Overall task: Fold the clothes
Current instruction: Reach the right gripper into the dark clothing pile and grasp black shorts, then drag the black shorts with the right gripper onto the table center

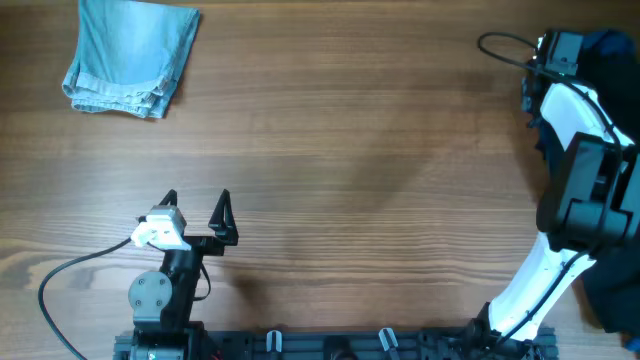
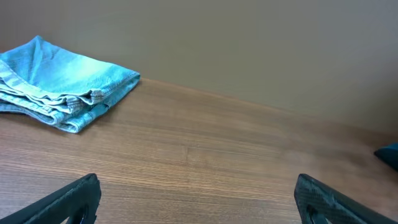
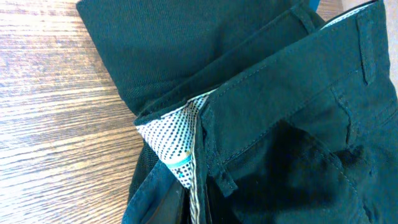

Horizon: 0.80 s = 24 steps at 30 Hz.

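A folded pair of light blue jeans (image 1: pixel 130 55) lies at the far left corner of the table and also shows in the left wrist view (image 2: pixel 59 84). My left gripper (image 1: pixel 197 205) is open and empty near the front edge, far from the jeans; its fingers frame bare wood (image 2: pixel 199 202). My right gripper (image 1: pixel 548 55) is at the far right edge, shut on dark green trousers (image 3: pixel 280 124) at the waistband, where the white dotted lining (image 3: pixel 171 140) shows. The cloth hides its fingertips (image 3: pixel 196 208).
More dark cloth (image 1: pixel 605 42) (image 1: pixel 612 290) lies at the far right edge, and more hangs by the right arm's base. A black cable (image 1: pixel 500 45) loops near the right gripper. The wooden table (image 1: pixel 380 150) spans the middle.
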{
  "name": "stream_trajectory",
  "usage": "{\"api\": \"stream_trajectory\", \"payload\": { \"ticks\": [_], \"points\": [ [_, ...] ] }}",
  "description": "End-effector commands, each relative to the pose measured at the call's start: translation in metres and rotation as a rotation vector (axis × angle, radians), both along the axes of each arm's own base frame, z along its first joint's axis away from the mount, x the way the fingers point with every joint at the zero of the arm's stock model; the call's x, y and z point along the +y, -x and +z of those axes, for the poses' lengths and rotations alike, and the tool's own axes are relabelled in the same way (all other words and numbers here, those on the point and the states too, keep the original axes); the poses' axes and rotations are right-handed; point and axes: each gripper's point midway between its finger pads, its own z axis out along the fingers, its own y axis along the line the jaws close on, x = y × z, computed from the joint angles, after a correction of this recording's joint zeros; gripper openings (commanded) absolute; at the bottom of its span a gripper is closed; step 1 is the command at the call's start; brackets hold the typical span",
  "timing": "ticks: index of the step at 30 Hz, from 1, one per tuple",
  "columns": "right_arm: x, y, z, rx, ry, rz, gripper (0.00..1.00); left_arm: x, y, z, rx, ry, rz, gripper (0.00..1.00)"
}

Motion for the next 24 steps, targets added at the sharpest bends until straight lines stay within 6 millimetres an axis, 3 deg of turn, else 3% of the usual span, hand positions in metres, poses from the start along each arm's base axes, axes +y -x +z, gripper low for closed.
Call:
{"api": "stream_trajectory", "payload": {
  "ticks": [1, 4, 7, 10, 14, 15, 20, 24],
  "points": [
    [0.007, -0.016, 0.075, -0.204, -0.030, 0.010, 0.04, 0.001, 0.000, -0.002, 0.001, -0.020, 0.007, 1.00],
    [0.025, -0.017, 0.153, -0.405, -0.094, 0.061, 0.04, 0.001, 0.000, -0.002, 0.001, -0.020, 0.007, 1.00],
    [0.047, -0.010, 0.209, -0.539, -0.164, 0.138, 0.04, 0.001, 0.000, -0.002, 0.001, -0.020, 0.007, 1.00],
    [0.084, -0.006, 0.243, -0.609, -0.266, 0.283, 0.04, 0.001, 0.000, -0.002, 0.001, -0.020, 0.007, 1.00],
    [0.165, -0.011, 0.236, -0.571, -0.458, 0.489, 0.04, 0.001, 0.000, -0.002, 0.001, -0.020, 0.007, 1.00],
    [0.197, -0.012, 0.231, -0.556, -0.532, 0.540, 0.05, 0.001, 0.000, -0.002, 0.001, -0.020, 0.007, 1.00],
    [0.321, -0.007, 0.218, -0.480, -0.696, 0.773, 0.05, 0.001, 0.000, -0.002, 0.001, -0.020, 0.007, 1.00],
    [0.436, 0.013, 0.183, -0.366, -0.804, 0.917, 0.04, 0.001, 0.000, -0.002, 0.001, -0.020, 0.007, 1.00]
  ]
}}
